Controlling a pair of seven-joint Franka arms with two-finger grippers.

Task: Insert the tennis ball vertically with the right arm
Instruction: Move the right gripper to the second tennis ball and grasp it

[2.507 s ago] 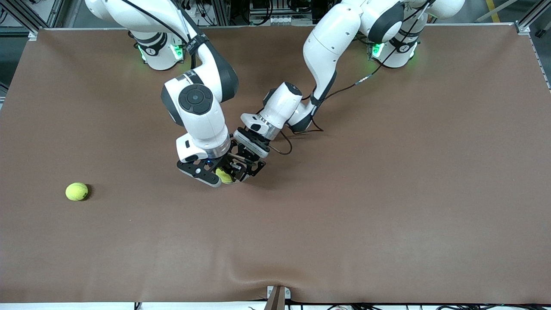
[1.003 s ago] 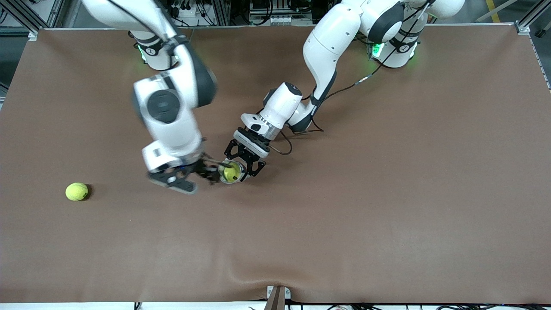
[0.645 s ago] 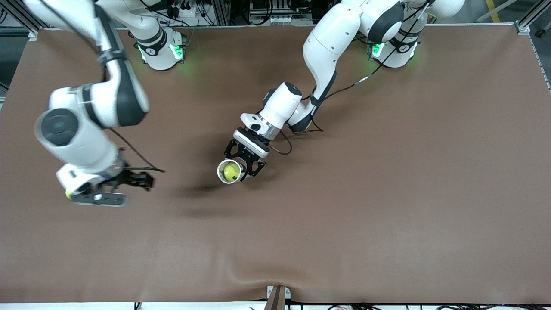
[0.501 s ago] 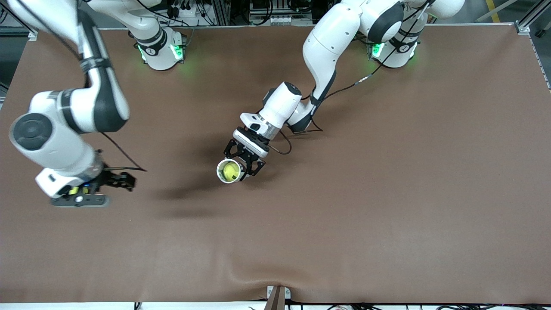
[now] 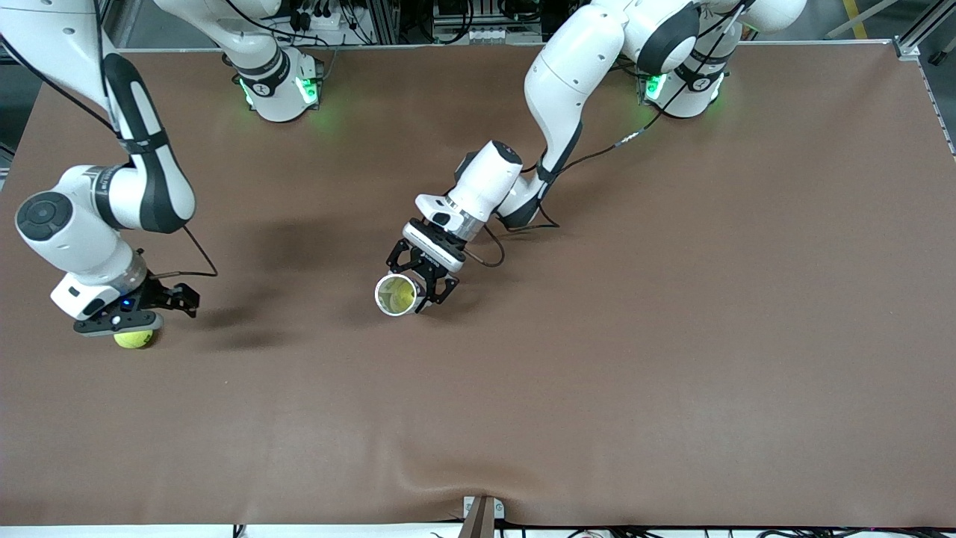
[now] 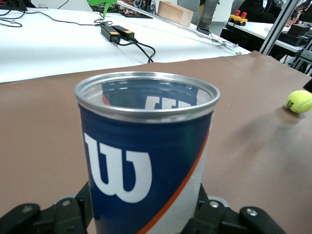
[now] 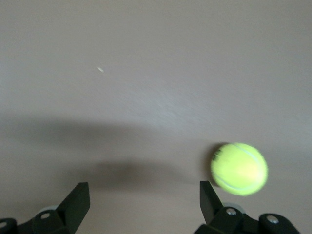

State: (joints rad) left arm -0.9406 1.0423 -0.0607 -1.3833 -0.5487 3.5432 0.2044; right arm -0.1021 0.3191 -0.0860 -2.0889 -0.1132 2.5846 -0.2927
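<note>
Front view: right gripper (image 5: 138, 317) hangs over the loose tennis ball (image 5: 134, 338) at the right arm's end of the table (image 5: 672, 336). The ball pokes out from under the gripper on the camera side, so it sits slightly off the gripper's centre, not yet between the fingers. Left gripper (image 5: 418, 288) is at mid-table, closed around the can (image 5: 396, 296), which stands mouth up with a yellow-green ball visible inside. The can is well apart from the right gripper, toward the left arm's end.

Left wrist view: the blue can (image 6: 146, 156) is upright between the left fingers (image 6: 214, 214), open rim on top. The loose ball (image 6: 299, 101) lies on the table off to one side, clear of the can.

Right wrist view: the right fingers (image 7: 78, 200) are spread wide with nothing between them. The ball (image 7: 239, 168) rests on the table below, close to one fingertip rather than centred in the gap. My read is the gripper must shift toward that finger's side before dropping. The ball is round, so grasp axis doesn't matter. The right arm is clearly the nearer one.
</note>
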